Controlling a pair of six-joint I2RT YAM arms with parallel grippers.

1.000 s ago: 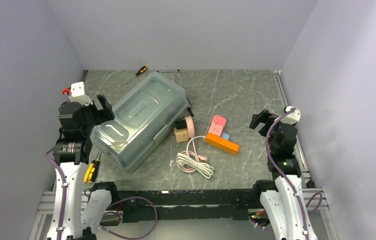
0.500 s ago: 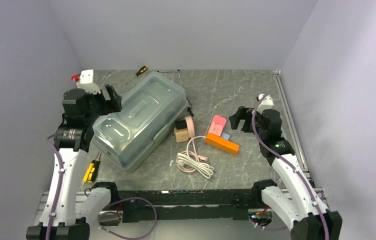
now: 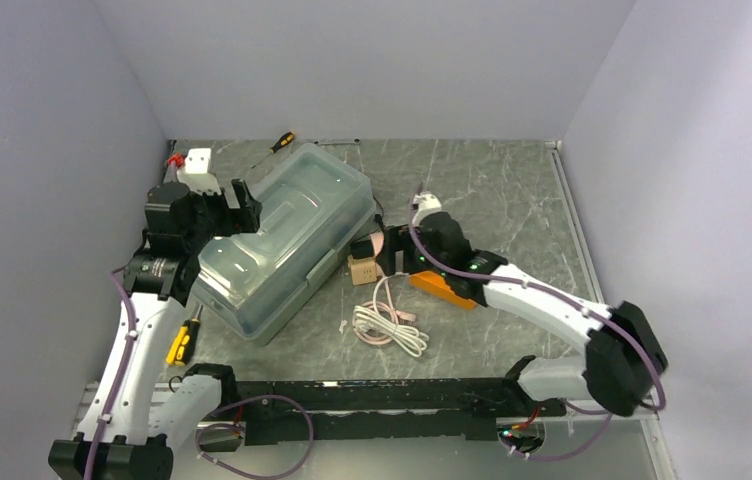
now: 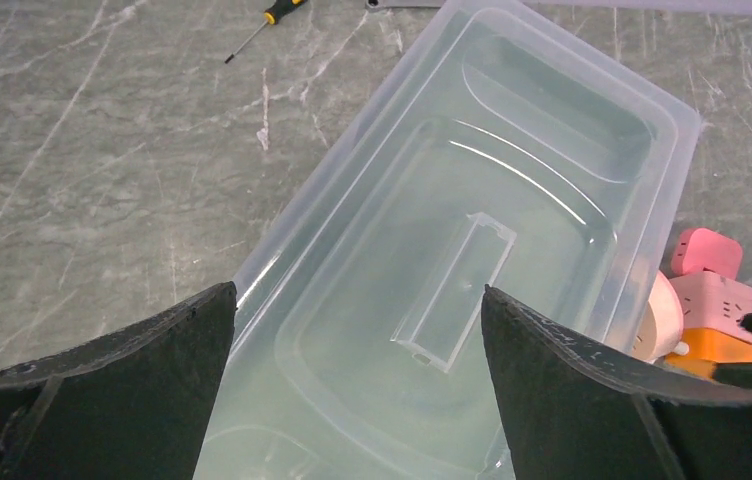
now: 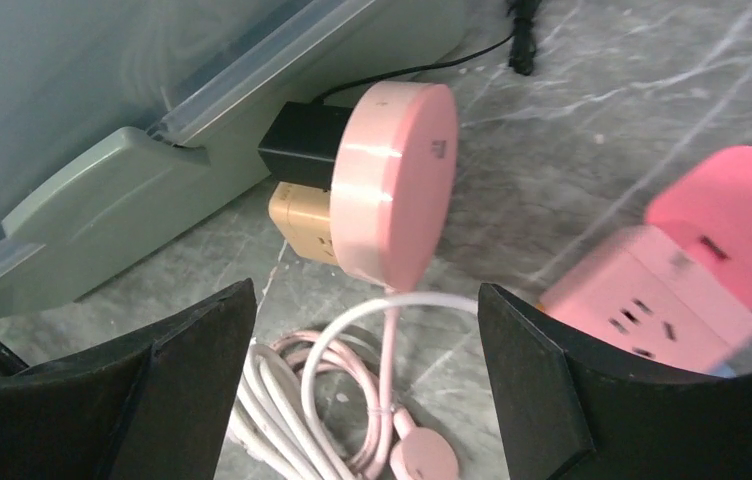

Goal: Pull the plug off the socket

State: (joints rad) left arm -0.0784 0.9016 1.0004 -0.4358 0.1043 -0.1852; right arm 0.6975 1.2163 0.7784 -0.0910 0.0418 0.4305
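Beside the clear storage box (image 3: pixel 282 230) on the grey tabletop (image 3: pixel 492 180), my right pincer (image 5: pixel 364 300) hangs spread wide in front of the round pink socket hub (image 5: pixel 392 180). The hub stands on its edge, with a black plug (image 5: pixel 302 158) and a tan adapter (image 5: pixel 300 225) seated in the face turned toward the box. Neither finger touches anything. The wide gap looks set to straddle the hub or one of the plugs, though I cannot tell which.

The hub's pink cable (image 5: pixel 332 400) lies coiled just below it, and a pink cube power strip (image 5: pixel 652 300) sits to its right beside an orange block (image 3: pixel 447 290). My left pincer (image 4: pixel 357 300) hovers equally spread above the box lid, holding nothing, perhaps placed to steady the box.

Both plugs are wedged between hub and box wall, so room to grip is tight. By my reading the pull has not begun, and the hub will likely need bracing so it does not slide along with the plug.
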